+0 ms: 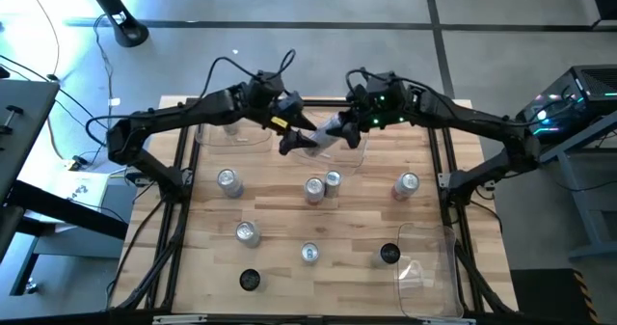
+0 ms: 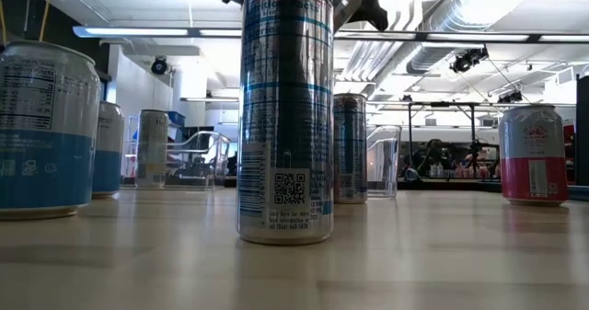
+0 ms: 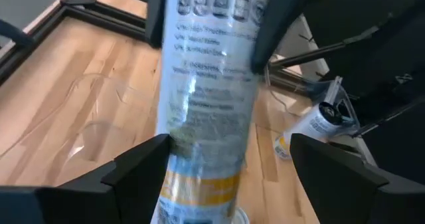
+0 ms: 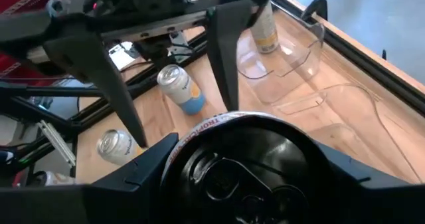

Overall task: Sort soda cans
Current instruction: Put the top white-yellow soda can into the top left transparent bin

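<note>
High view showed you both arms meeting over the far middle of the worktop [image 1: 289,267], above a clear bin [image 1: 339,154]. Your right gripper [image 1: 339,130] had its fingers closed around a can [image 1: 326,132] held off the surface and tipped toward the left arm; in the right wrist view that can's dark top [image 4: 239,157] sat between the fingers. Your left gripper [image 1: 292,140] was spread wide, its fingers [image 3: 143,164] standing apart on either side of the same can [image 3: 206,98], not clamped on it. The other soda cans stood upright and well apart on the worktop: a silver one [image 1: 228,180] on the left, a touching pair [image 1: 323,184] in the middle, a red-and-silver one [image 1: 407,183] on the right, and more nearer the front edge [image 1: 247,231], two of them black-topped [image 1: 388,254]. Another clear bin [image 1: 429,267] lay at the front right corner.
</note>
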Controlling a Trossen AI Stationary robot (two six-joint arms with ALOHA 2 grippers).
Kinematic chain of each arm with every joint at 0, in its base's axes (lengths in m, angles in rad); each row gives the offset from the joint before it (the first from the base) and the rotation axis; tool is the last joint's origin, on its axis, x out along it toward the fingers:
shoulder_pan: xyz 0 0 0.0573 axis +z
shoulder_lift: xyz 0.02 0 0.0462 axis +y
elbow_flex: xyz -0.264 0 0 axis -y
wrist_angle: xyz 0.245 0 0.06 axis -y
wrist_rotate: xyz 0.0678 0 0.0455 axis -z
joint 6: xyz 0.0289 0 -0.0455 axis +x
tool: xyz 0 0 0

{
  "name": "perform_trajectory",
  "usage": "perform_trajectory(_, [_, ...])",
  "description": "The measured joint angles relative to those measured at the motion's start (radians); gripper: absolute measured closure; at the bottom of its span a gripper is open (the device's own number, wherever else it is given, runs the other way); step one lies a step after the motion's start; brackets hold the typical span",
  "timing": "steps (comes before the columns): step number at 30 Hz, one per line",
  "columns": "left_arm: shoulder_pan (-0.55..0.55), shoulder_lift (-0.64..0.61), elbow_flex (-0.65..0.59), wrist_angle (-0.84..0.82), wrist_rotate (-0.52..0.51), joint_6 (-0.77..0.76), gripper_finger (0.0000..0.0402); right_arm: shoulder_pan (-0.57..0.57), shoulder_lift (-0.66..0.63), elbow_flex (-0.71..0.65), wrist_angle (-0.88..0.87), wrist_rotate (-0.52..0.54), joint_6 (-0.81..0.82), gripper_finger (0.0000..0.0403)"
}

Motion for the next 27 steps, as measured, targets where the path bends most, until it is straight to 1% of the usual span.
perform_trajectory(5, [-0.008,0.051,0.003,0.022,-0.014,-0.031,0.0096,0.019,0.001,-0.003,-0.006,0.004,0.000,0.0164])
perform_trajectory(9, [-0.012,0.081,0.002,0.035,0.006,-0.046,0.0096,0.033,0.000,0.000,0.062,-0.024,0.009,0.0164])
perform_trajectory(10, [-0.013,0.084,0.002,0.039,0.021,-0.045,0.0096,0.037,0.000,0.000,0.065,-0.042,0.018,0.0164])
perform_trajectory(12, [-0.013,0.085,0.002,0.032,0.044,-0.051,0.0096,0.046,0.000,0.000,0.074,-0.039,0.021,0.0164])
perform_trajectory(17, [-0.013,0.081,0.000,0.059,0.043,-0.045,0.0097,0.047,0.000,0.001,0.035,-0.029,0.025,0.0164])
perform_trajectory(20, [-0.012,0.079,0.000,0.083,0.045,-0.060,0.0114,0.047,0.002,0.001,0.028,-0.032,0.022,0.0164])
perform_trajectory(24, [-0.013,0.079,0.000,0.083,0.047,-0.056,0.0167,0.050,0.002,0.001,0.035,-0.026,0.028,0.0164])
perform_trajectory(27, [-0.013,0.074,0.001,0.080,0.048,-0.048,0.0167,0.056,0.002,-0.001,0.075,0.000,0.024,0.0164])
